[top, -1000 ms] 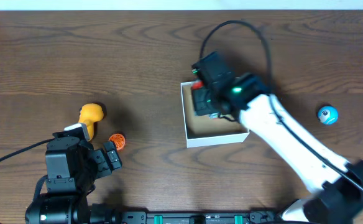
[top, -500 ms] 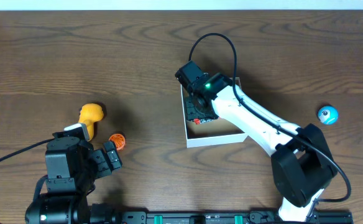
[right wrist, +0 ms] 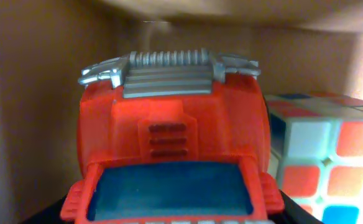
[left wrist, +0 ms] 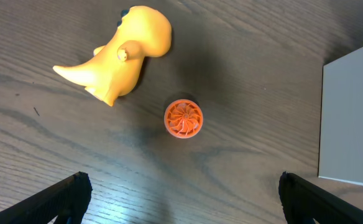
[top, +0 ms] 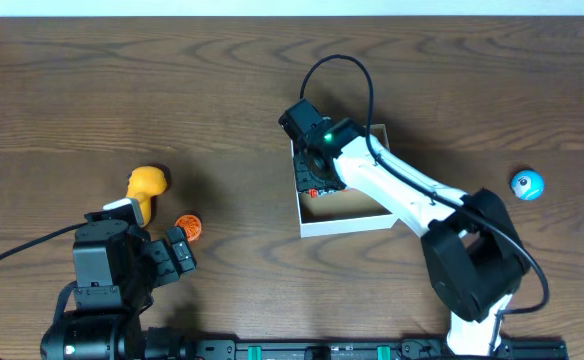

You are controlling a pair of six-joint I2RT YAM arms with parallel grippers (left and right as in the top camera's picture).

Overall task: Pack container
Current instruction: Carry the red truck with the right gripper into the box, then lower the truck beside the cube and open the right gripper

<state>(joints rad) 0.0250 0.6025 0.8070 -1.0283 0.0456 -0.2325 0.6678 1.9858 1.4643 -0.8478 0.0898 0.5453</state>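
Observation:
The container is a small white box with a brown inside, at mid-table; its white side also shows in the left wrist view. My right gripper reaches down into the box's left part and is shut on a red toy truck, of which a red bit shows from overhead. A colour cube lies in the box beside the truck. My left gripper is open and empty above the table, near a yellow dinosaur and an orange disc.
The yellow dinosaur and the orange disc lie at the left, just ahead of the left arm. A blue ball lies at the far right. The right arm's cable loops over the box's far side.
My right gripper has moved left and down into the box's left part with the red truck. The left arm and the loose toys have not moved.

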